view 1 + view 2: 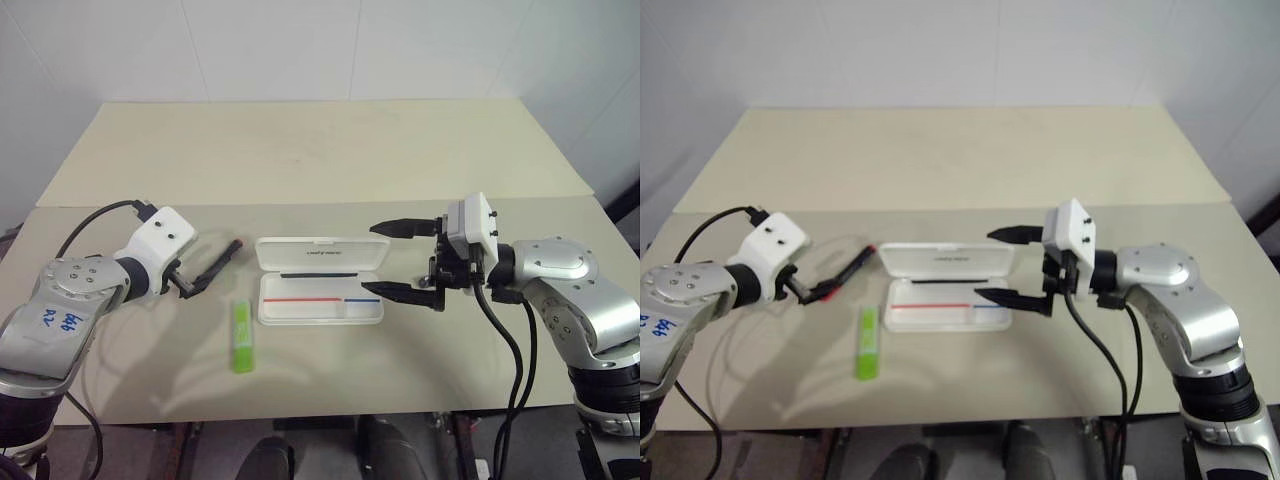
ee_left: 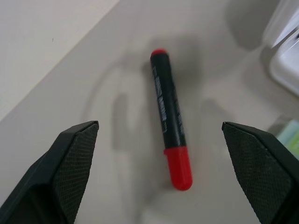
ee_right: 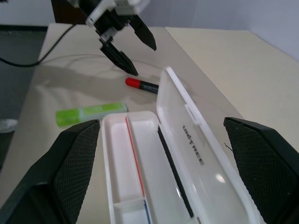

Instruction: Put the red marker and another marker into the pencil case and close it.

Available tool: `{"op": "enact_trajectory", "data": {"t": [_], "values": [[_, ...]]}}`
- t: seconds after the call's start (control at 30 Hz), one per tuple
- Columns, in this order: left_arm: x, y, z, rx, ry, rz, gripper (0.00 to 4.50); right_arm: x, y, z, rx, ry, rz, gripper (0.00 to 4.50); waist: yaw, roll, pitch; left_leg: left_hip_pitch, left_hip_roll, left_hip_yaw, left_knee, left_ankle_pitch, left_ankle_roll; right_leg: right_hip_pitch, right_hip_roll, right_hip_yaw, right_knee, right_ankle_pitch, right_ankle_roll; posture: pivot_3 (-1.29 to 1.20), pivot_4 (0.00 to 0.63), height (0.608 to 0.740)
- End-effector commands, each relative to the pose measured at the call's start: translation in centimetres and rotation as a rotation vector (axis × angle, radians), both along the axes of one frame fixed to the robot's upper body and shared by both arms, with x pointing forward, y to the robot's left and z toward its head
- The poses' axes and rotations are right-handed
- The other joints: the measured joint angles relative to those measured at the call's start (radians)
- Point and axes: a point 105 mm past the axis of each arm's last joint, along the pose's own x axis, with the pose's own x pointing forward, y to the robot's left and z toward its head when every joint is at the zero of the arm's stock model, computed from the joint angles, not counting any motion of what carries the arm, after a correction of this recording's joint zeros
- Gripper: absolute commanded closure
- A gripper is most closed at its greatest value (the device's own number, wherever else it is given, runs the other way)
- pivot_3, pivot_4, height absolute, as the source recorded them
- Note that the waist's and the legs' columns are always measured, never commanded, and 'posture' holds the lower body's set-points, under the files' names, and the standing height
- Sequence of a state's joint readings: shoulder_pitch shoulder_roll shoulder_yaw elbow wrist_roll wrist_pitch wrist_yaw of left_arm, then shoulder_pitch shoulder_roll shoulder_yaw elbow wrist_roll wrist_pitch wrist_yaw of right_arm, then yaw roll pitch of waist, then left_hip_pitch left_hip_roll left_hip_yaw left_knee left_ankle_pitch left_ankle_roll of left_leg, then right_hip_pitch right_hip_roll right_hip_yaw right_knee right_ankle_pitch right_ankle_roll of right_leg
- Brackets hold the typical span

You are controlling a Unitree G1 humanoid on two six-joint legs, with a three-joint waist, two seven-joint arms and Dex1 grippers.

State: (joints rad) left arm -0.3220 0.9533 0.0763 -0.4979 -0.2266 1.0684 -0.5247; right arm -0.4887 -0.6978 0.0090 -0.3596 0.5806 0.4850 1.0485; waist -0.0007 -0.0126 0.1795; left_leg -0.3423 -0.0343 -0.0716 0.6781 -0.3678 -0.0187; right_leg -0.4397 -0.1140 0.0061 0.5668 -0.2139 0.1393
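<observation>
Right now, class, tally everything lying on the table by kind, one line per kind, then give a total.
Red markers: 1, the red marker
Green highlighters: 1, the green highlighter
Pencil cases: 1, the white pencil case, open
Total: 3

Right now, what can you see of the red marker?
The red marker is a slim pen with a dark barrel bearing small print, a red cap at one end and a red tip at the other. It lies flat on the table, left of the open pencil case, apart from it. The left gripper hovers above with jaws open, not touching.
</observation>
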Motion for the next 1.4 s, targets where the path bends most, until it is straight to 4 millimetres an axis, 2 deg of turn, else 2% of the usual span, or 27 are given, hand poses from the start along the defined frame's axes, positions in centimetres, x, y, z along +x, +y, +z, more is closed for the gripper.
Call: {"op": "enact_trajectory", "data": {"t": [0.03, 0.17, 0.27, 0.5, 0.7, 1.0, 1.4], "values": [[-0.2, 0.9, 0.0, 0.064, -0.006, 0.033, 0.02, -0.9, 0.9, 0.9, 0.043, -0.026, 0.046, 0.00, 0.000, 0.000, 0.000, -0.001, 0.000, 0.000, 0.000, 0.000, 0.000, -0.001, 0.000, 0.000, 0.000, 0.000, 0.000, 0.00, 0.150, 0.740], [-0.3, 0.9, -0.3, 0.066, 0.000, 0.029, 0.02, -0.6, 1.3, 1.9, 0.110, -0.021, 0.030, 0.00, -0.001, 0.000, 0.000, -0.004, 0.001, 0.000, 0.001, 0.000, -0.001, -0.005, 0.000, 0.000, 0.002, 0.000, 0.000, 0.00, 0.150, 0.740], [-0.3, 0.9, -0.5, 0.073, 0.010, 0.028, 0.02, -0.8, 1.4, 1.4, 0.094, -0.017, 0.036, 0.00, 0.000, 0.000, 0.000, -0.004, 0.000, 0.001, 0.001, 0.000, -0.001, -0.005, 0.000, 0.000, 0.002, 0.000, 0.000, 0.00, 0.150, 0.740], [-0.3, 2.5, -1.3, 0.124, 0.061, 0.070, 0.02, -1.1, 1.7, 1.0, 0.109, -0.004, 0.034, 0.00, 0.000, 0.000, 0.000, -0.005, 0.000, 0.002, 0.001, 0.000, -0.001, -0.005, 0.000, -0.001, 0.001, 0.000, 0.000, 0.00, 0.150, 0.740], [1.1, 2.1, -2.0, 0.055, 0.087, 0.047, 0.02, -1.0, 1.7, 0.7, 0.116, -0.004, 0.015, 0.00, 0.001, 0.000, 0.000, -0.006, 0.000, 0.001, 0.002, 0.000, -0.001, -0.005, 0.000, -0.001, 0.002, 0.000, 0.000, 0.00, 0.150, 0.740], [3.5, 2.2, -1.7, 0.031, 0.069, 0.031, 0.02, -1.1, 1.4, 0.6, 0.113, -0.006, -0.012, 0.00, 0.000, 0.000, 0.000, -0.007, 0.000, 0.001, 0.003, 0.000, -0.001, -0.006, 0.000, -0.001, 0.003, 0.000, 0.000, 0.00, 0.150, 0.740], [3.9, 2.1, -3.2, 0.002, 0.180, 0.050, 0.02, -1.2, 1.2, 0.6, 0.104, -0.012, -0.035, 0.00, 0.000, 0.000, 0.000, -0.007, 0.000, 0.001, 0.004, 0.000, -0.001, -0.007, 0.000, -0.001, 0.005, 0.000, 0.000, 0.00, 0.150, 0.740]]}}
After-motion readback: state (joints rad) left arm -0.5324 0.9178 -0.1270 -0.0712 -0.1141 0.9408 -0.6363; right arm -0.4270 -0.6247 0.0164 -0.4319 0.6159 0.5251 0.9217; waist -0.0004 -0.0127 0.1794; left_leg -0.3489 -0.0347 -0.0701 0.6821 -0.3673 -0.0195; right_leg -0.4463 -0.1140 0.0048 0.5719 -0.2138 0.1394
